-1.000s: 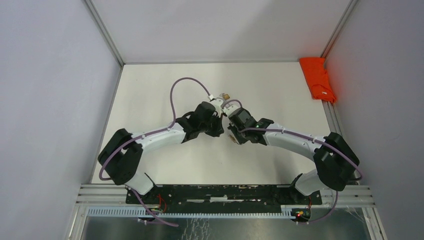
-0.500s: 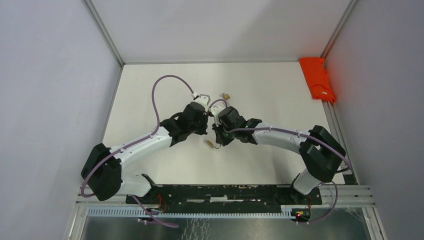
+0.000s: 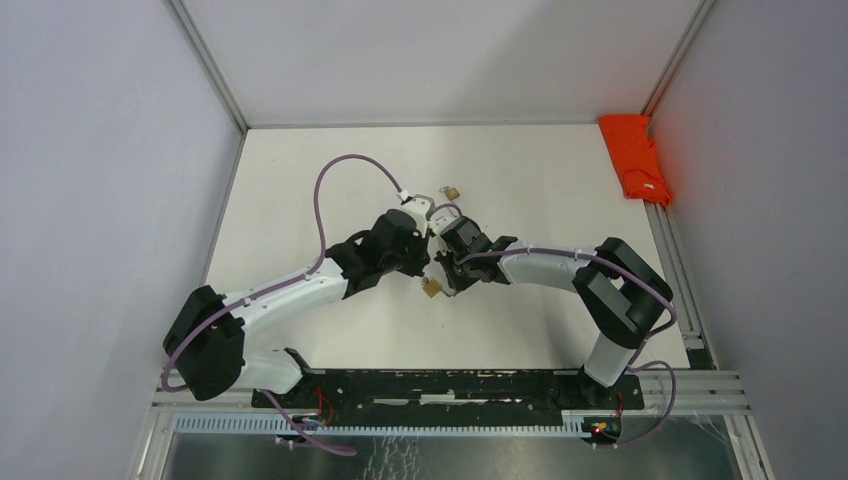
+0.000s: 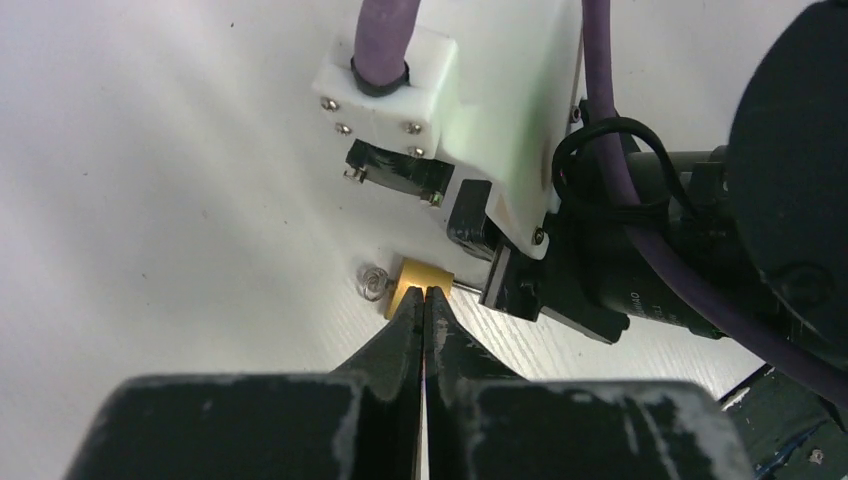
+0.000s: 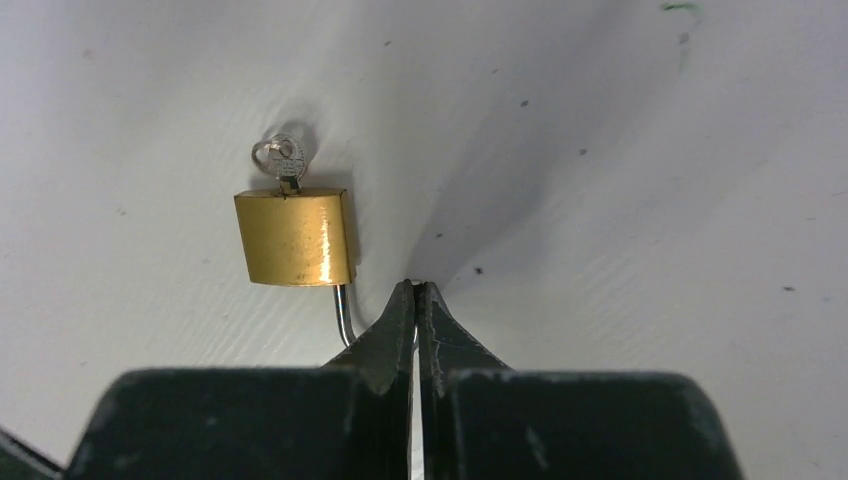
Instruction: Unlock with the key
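Risk: we reckon the padlock [image 5: 296,238] skids on the table [image 5: 620,160] if nudged; only the right gripper's hold on the shackle pins it.
Cause: left gripper [image 4: 424,297] and right gripper [image 5: 415,290] both pinched closed, the left empty and well above it, the right with its tips on the shackle.
Lock: brass, lying flat, key [image 5: 280,158] already in keyway, thin shackle [image 5: 341,312] toward right gripper.
Where: mid-table, between the grippers.

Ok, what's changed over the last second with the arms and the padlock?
The padlock, key in it, shifted left across the table, and both wrists moved left with it; the right arm's elbow swung in. The left gripper and right gripper stayed shut. The small brass thing farther back and the orange cloth did not move.
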Robot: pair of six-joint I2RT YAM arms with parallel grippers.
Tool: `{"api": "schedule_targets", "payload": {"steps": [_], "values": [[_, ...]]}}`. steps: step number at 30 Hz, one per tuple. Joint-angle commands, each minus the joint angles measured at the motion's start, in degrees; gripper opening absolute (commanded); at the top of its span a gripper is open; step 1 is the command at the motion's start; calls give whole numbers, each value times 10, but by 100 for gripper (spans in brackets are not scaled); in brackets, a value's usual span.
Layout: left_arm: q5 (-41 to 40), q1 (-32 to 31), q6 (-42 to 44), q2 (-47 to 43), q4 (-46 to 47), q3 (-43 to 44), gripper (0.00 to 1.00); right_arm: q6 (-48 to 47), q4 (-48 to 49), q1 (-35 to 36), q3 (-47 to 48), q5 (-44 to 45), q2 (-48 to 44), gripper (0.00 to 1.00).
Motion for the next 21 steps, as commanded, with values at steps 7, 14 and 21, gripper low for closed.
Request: {"api": "schedule_targets", "payload": {"steps": [7,14,21], "values": [[-17,3,10,7,34,13,2,-28,-1,-25,2,80,17,0],[-49,5,2,-4,25,13,2,-45,-10,-68,60,86,62,0],[-65,5,4,-16,14,12,2,-57,-25,-82,109,88,100,0]]}}
